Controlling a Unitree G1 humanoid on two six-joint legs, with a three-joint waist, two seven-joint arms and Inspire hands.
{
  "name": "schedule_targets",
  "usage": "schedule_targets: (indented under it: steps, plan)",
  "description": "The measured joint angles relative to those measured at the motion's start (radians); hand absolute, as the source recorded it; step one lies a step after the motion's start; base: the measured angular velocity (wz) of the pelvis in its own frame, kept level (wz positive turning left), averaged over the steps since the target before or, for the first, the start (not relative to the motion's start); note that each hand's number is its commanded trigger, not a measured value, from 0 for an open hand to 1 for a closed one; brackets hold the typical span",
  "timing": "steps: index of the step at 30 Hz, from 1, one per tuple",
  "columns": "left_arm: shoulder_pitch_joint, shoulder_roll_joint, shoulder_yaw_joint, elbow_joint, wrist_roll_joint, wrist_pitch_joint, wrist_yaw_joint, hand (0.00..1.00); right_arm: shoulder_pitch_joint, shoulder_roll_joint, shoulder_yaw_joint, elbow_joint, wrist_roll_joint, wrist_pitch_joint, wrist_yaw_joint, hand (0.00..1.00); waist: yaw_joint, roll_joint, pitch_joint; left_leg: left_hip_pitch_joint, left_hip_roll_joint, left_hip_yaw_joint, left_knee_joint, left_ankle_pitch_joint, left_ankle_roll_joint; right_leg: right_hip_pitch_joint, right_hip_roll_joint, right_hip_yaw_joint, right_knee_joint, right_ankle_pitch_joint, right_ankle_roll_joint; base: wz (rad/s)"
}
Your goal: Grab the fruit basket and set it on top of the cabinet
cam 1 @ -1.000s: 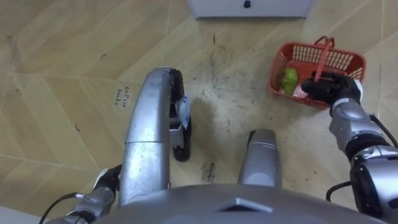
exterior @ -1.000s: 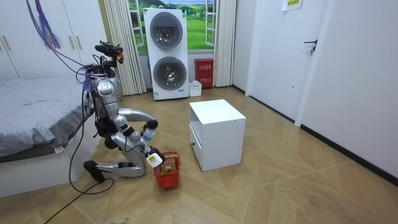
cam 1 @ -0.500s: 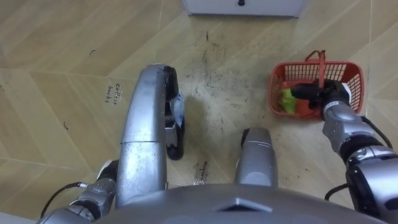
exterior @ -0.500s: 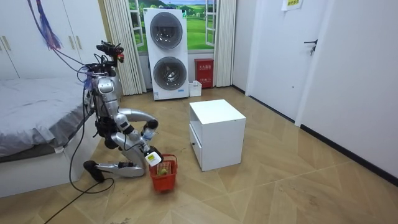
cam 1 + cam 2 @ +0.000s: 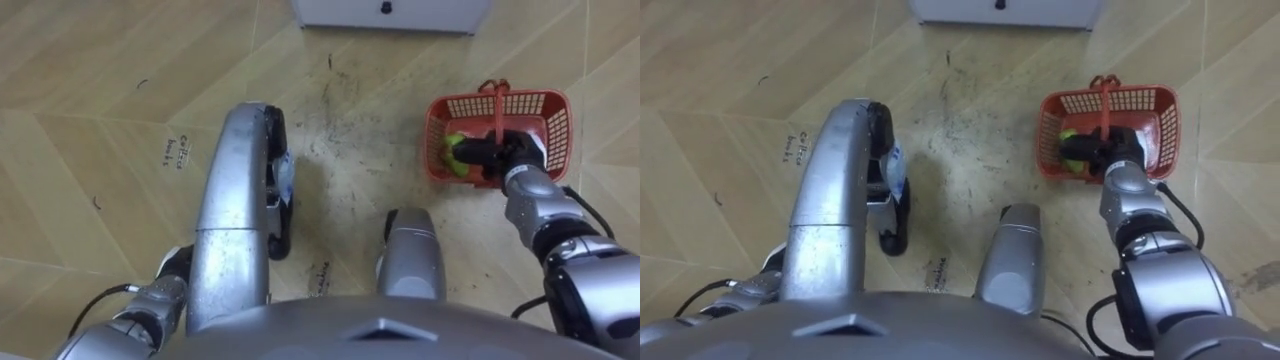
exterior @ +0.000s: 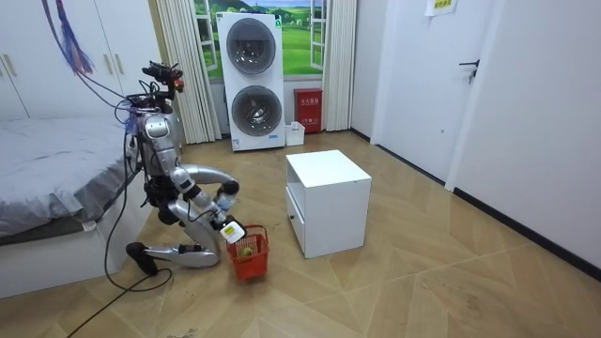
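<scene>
Knelt low on a herringbone wood floor [image 5: 90,90] beside a bed [image 6: 47,178] and faced a white cabinet [image 6: 327,202]. Reached the right arm forward and out to the right side, with the forearm angled down and the wrist over a red fruit basket [image 5: 535,101]. Gripped the basket's upright red handle [image 5: 494,103] in the right hand [image 5: 508,152], dark fingers curled round it above the basket's middle. Carried a green fruit [image 5: 455,150] inside the basket, just beside that hand. Placed the basket on the robot's right, ahead of the right knee and near the cabinet's front. Could not tell whether it rested on the floor or hung just clear of it. Held the left arm low at the left side, with the left hand [image 5: 172,270] tucked beside the left thigh near the floor. Could not tell whether that hand was open or closed. Showed a dark scrawl [image 5: 172,152] on the floor left of the left knee and a second scrawl [image 5: 322,272] between the knees, both handwritten and too small to read. Showed two stacked front-loading washers [image 6: 252,80] against the far wall in the room view, with a red box [image 6: 308,110] just beside them. Bore print on the box too small to make out.
</scene>
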Motion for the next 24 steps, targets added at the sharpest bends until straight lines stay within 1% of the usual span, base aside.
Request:
schedule_targets:
  steps: [1,3,4,5,6,7,8,9,10,11,12,13,14,15,16,17,18,19,20,21,22,23,24]
  plan:
    - [-0.001,0.000,0.015,-0.009,0.010,-0.001,0.000,0.00,0.003,0.004,0.003,-0.032,-0.016,0.009,0.000,1.00,-0.001,-0.004,-0.0002,0.000,-0.002,-0.003,0.004,-0.001,0.002,0.003,0.002,0.003,-0.001,0.000,0.000,-0.07]
    - [0.002,0.001,0.022,-0.012,0.014,-0.004,0.000,0.00,0.013,0.004,0.023,-0.090,-0.027,0.016,0.000,1.00,-0.003,-0.005,-0.0009,0.005,-0.003,-0.015,0.015,-0.007,0.013,0.019,0.011,-0.002,-0.009,0.000,0.000,-0.04]
    - [0.000,0.001,0.022,-0.013,0.017,-0.004,0.001,0.00,0.028,0.004,0.040,-0.132,-0.050,0.017,0.001,1.00,-0.009,-0.008,-0.0015,0.012,-0.020,-0.027,0.021,-0.010,0.017,0.040,0.010,-0.011,-0.020,0.000,0.000,0.04]
    - [-0.003,0.001,0.024,-0.013,0.018,-0.004,0.001,0.00,0.039,0.006,0.045,-0.155,-0.085,0.015,0.005,1.00,-0.018,-0.010,-0.0056,0.017,-0.035,-0.038,0.027,-0.012,0.021,0.062,0.010,-0.023,-0.034,0.000,0.000,0.09]
    - [-0.006,0.001,0.031,-0.013,0.017,-0.005,0.001,0.00,0.042,0.006,0.045,-0.163,-0.102,0.016,0.008,1.00,-0.023,-0.011,-0.0063,0.021,-0.036,-0.040,0.032,-0.014,0.024,0.071,0.011,-0.027,-0.040,0.000,0.000,0.04]
    - [-0.006,0.002,0.045,-0.016,0.017,-0.009,0.002,0.00,0.050,0.005,0.043,-0.197,-0.130,0.019,0.008,1.00,-0.028,-0.012,-0.0079,0.025,-0.036,-0.042,0.042,-0.019,0.035,0.084,0.015,-0.027,-0.050,0.000,0.001,-0.05]
    - [-0.009,0.005,0.056,-0.016,0.017,-0.010,0.003,0.00,0.061,0.001,0.042,-0.245,-0.158,0.020,0.008,1.00,-0.033,-0.013,-0.0119,0.025,-0.038,-0.043,0.050,-0.024,0.043,0.090,0.015,-0.022,-0.059,0.001,0.001,-0.08]
    - [-0.012,0.007,0.063,-0.016,0.017,-0.010,0.003,0.00,0.063,0.001,0.042,-0.260,-0.171,0.020,0.008,1.00,-0.041,-0.013,-0.0122,0.027,-0.039,-0.042,0.052,-0.025,0.046,0.096,0.016,-0.022,-0.066,0.000,0.001,0.00]
    - [-0.018,0.012,0.066,-0.016,0.018,-0.010,0.004,0.00,0.063,0.001,0.042,-0.274,-0.191,0.020,0.008,1.00,-0.057,-0.015,-0.0144,0.033,-0.051,-0.043,0.054,-0.025,0.048,0.109,0.017,-0.020,-0.086,-0.001,0.001,0.00]
    - [-0.026,0.012,0.085,-0.019,0.026,-0.010,0.004,0.00,0.064,-0.001,0.042,-0.284,-0.205,0.020,0.008,1.00,-0.058,-0.014,-0.0163,0.044,-0.049,-0.043,0.055,-0.025,0.048,0.124,0.033,-0.006,-0.112,-0.010,0.001,-0.04]
    - [-0.030,0.013,0.092,-0.019,0.035,-0.011,0.005,0.00,0.065,-0.001,0.042,-0.293,-0.213,0.021,0.009,1.00,-0.057,-0.014,-0.0165,0.051,-0.049,-0.043,0.055,-0.025,0.048,0.132,0.046,0.004,-0.125,-0.015,0.004,-0.24]
    - [-0.032,0.013,0.106,-0.019,0.037,-0.012,0.005,0.00,0.074,-0.001,0.042,-0.320,-0.227,0.021,0.010,1.00,-0.057,-0.012,-0.0184,0.065,-0.047,-0.043,0.056,-0.025,0.050,0.145,0.064,0.024,-0.153,-0.019,0.005,-0.36]
    - [-0.028,0.016,0.117,-0.019,0.037,-0.013,0.005,0.00,0.086,0.000,0.045,-0.350,-0.228,0.021,0.013,1.00,-0.057,-0.008,-0.0206,0.080,-0.042,-0.043,0.065,-0.016,0.066,0.162,0.081,0.044,-0.180,-0.020,0.005,-0.42]
    - [-0.022,0.018,0.123,-0.018,0.038,-0.013,0.005,0.00,0.089,0.000,0.048,-0.359,-0.228,0.023,0.014,1.00,-0.056,-0.004,-0.0216,0.086,-0.035,-0.043,0.077,-0.005,0.083,0.174,0.092,0.053,-0.197,-0.020,0.005,-0.52]
    - [-0.007,0.022,0.127,-0.019,0.038,-0.013,0.004,0.00,0.102,-0.001,0.054,-0.383,-0.237,0.029,0.014,1.00,-0.050,0.005,-0.0257,0.082,-0.021,-0.034,0.117,0.045,0.104,0.207,0.109,0.069,-0.228,-0.021,0.006,-0.20]
    - [-0.003,0.029,0.121,-0.020,0.040,-0.012,-0.003,0.00,0.134,-0.020,0.051,-0.425,-0.251,0.029,0.009,1.00,-0.059,-0.009,-0.0300,0.041,-0.059,0.053,0.092,0.024,0.127,0.263,0.094,0.089,-0.259,-0.027,0.021,0.07]
    - [-0.019,0.012,0.119,-0.028,0.039,-0.013,-0.004,0.00,0.143,-0.049,0.041,-0.448,-0.258,0.030,0.009,1.00,-0.052,0.018,-0.0246,0.013,-0.064,0.118,0.030,0.020,0.158,0.275,0.089,0.075,-0.279,-0.017,0.053,0.32]
    - [-0.014,0.010,0.120,-0.070,0.037,-0.021,-0.012,0.00,0.138,-0.084,0.027,-0.467,-0.268,0.048,0.006,1.00,-0.047,0.053,-0.0292,0.009,-0.042,0.209,-0.083,0.047,0.283,0.281,0.081,0.075,-0.316,-0.017,0.070,0.06]
    - [-0.009,0.019,0.125,-0.075,0.039,-0.022,-0.007,0.00,0.135,-0.078,0.021,-0.469,-0.277,0.057,0.003,1.00,-0.040,0.042,-0.0340,0.027,-0.030,0.223,-0.091,0.035,0.305,0.285,0.071,0.079,-0.350,-0.017,0.070,-0.25]
    - [-0.012,0.021,0.133,-0.072,0.035,-0.016,0.007,0.00,0.143,-0.053,0.021,-0.486,-0.298,0.060,0.004,1.00,-0.031,0.040,-0.0343,0.071,-0.023,0.223,-0.149,0.015,0.318,0.288,0.080,0.076,-0.447,-0.011,0.058,-0.60]
    - [-0.017,0.021,0.140,-0.076,0.034,-0.017,0.015,0.00,0.154,-0.033,0.025,-0.507,-0.299,0.060,0.014,1.00,-0.019,0.038,-0.0344,0.125,-0.012,0.209,-0.252,0.021,0.313,0.280,0.086,0.075,-0.587,0.002,0.040,-0.84]
    - [-0.014,0.024,0.144,-0.071,0.037,-0.017,0.019,0.00,0.163,-0.025,0.039,-0.532,-0.298,0.060,0.024,1.00,-0.019,0.036,-0.0342,0.195,-0.010,0.192,-0.366,0.045,0.297,0.285,0.082,0.048,-0.732,0.024,0.042,-0.85]
    - [-0.013,0.025,0.152,-0.065,0.037,-0.017,0.021,0.00,0.171,-0.022,0.040,-0.547,-0.299,0.060,0.024,1.00,-0.020,0.036,-0.0346,0.232,-0.008,0.183,-0.422,0.061,0.292,0.295,0.078,0.025,-0.800,0.034,0.036,-0.79]
